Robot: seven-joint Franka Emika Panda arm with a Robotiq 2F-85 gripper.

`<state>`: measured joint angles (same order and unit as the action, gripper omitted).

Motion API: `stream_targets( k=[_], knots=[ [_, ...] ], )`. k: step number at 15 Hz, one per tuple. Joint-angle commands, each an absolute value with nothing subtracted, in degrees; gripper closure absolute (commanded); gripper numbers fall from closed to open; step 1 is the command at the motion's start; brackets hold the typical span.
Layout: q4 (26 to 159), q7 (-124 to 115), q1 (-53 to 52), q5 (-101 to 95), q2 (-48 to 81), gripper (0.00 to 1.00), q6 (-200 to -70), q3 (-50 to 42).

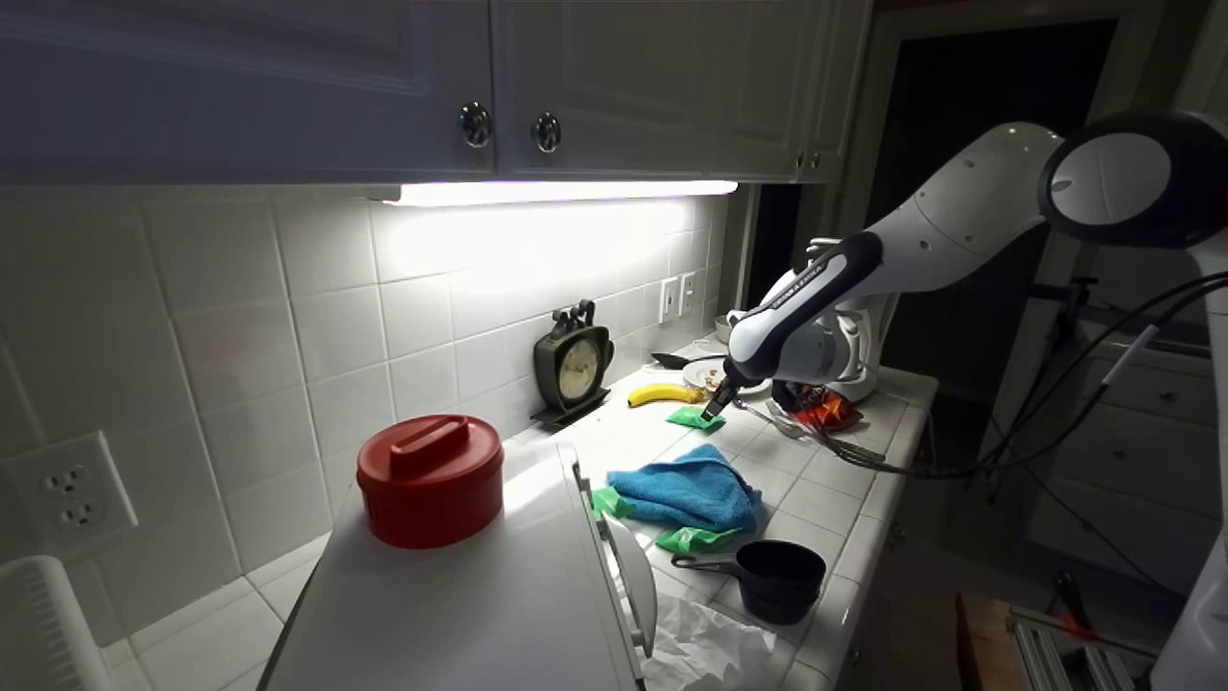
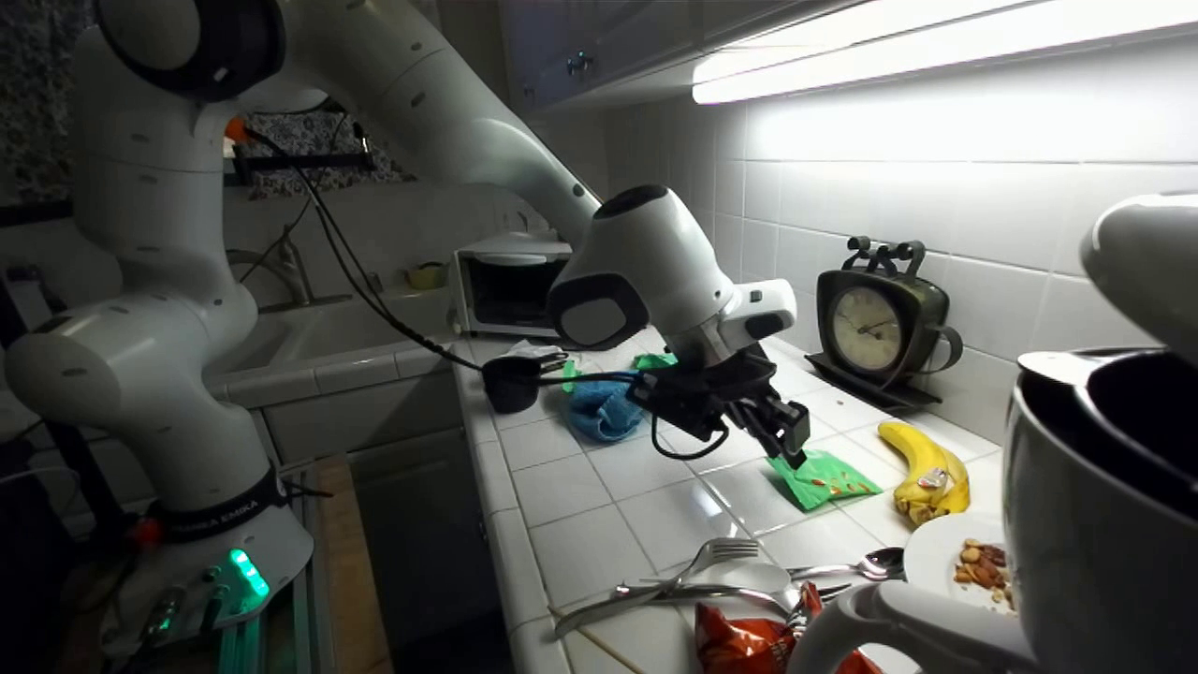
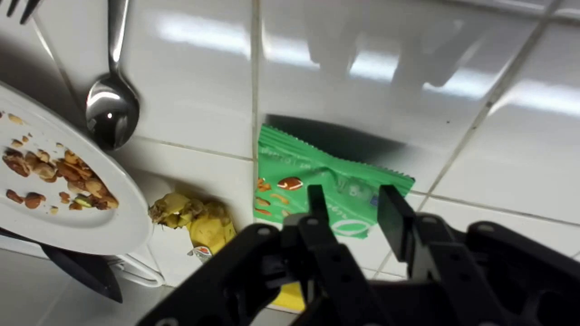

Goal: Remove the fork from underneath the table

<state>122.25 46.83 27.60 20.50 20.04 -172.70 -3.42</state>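
Observation:
The table [image 2: 585, 548] is the long white tiled countertop. A fork [image 2: 725, 550] lies on top of it among other cutlery, tines towards the plate side, near its front edge. The tips of a fork's tines [image 3: 20, 10] show at the top left of the wrist view; I cannot tell if it is the same fork. My gripper [image 2: 794, 445] points down over a green snack packet [image 2: 824, 479], away from the cutlery. In the wrist view the gripper's fingers [image 3: 352, 194] are apart with nothing held, and the packet [image 3: 312, 176] lies beneath them.
A spoon [image 3: 113, 111], a plate of nuts [image 3: 131, 213] and a banana [image 2: 922, 468] lie near the gripper. A red packet [image 2: 739, 641] and white mixer [image 2: 1058, 524] stand by the cutlery. A clock [image 2: 866, 328], blue towel [image 1: 686, 489] and black pot [image 1: 782, 581] are farther off.

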Motion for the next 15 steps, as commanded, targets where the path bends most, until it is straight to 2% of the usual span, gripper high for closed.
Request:
stream_targets(
  k=[1,5,7,12,13,14,15],
  knots=[
    [121.74,48.47,27.91,20.07,19.14,0.32,-173.65,-2.86],
    [119.38,48.80,27.26,18.67,21.74,0.04,-172.73,-3.74],
    [118.48,49.14,27.34,18.67,23.00,0.00,-172.92,-3.62],
    [115.81,50.07,27.18,18.60,26.10,0.00,-172.89,-3.78],
    [115.35,50.24,27.16,18.66,26.75,0.03,-173.03,-3.76],
    [114.96,50.35,27.09,18.71,27.34,0.26,-173.02,-3.74],
    [114.61,50.51,27.08,18.72,27.84,0.28,-172.92,-3.70]
  ],
)
